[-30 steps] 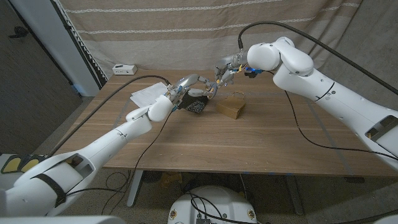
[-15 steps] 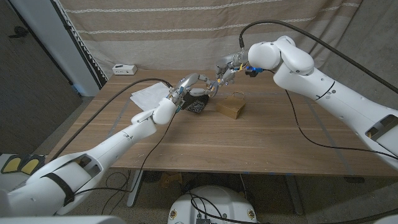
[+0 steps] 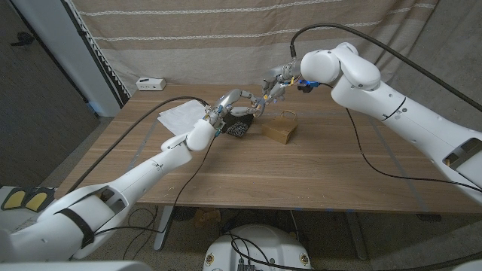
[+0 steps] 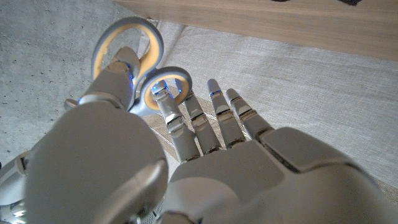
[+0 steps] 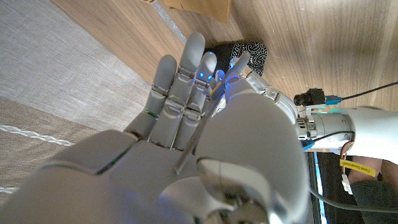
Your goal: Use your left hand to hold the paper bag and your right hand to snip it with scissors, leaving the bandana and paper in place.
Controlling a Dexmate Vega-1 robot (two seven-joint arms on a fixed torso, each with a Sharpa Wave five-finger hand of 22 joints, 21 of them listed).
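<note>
The scissors (image 4: 140, 74), grey handles lined with orange, are held by my left hand (image 3: 237, 102), its thumb and a finger through the loops. It holds them above the black patterned bandana (image 3: 238, 129). The scissors' blade (image 5: 211, 109) runs between the thumb and the straight fingers of my right hand (image 3: 275, 83), which is raised just beyond the left hand. Whether the right hand grips the blade is unclear. The brown paper bag (image 3: 280, 130) lies on the table to the right of the bandana, below the right hand. A white paper (image 3: 179, 117) lies left of the bandana.
A small white device (image 3: 150, 83) sits at the table's far left corner. A striped curtain (image 3: 226, 38) hangs behind the table. Black cables (image 3: 369, 162) trail over the wooden table (image 3: 301, 173) on both sides.
My left arm has shifted and turned slightly, the scissors staying about where they were at the right hand. The right hand has barely moved.
</note>
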